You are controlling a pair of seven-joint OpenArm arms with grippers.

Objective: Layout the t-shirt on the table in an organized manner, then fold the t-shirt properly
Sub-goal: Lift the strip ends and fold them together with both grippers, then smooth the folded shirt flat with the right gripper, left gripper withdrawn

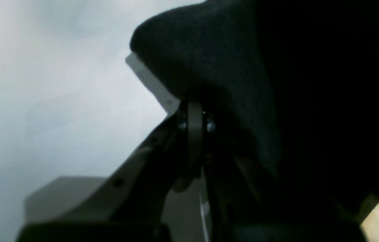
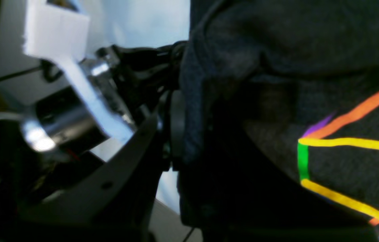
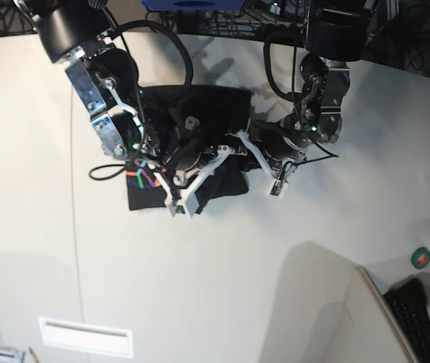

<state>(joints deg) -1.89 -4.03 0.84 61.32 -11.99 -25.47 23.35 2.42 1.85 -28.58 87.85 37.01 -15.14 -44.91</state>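
Left end effector: squeezing shut on black t-shirt.
Right end effector: pinching cloth too.
Risk: shirt slipping onto bench, bunching.

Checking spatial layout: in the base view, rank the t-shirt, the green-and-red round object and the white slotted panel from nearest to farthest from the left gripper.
From the left gripper:
1. t-shirt, touching it, centre.
2. green-and-red round object, right edge.
3. white slotted panel, bottom left.
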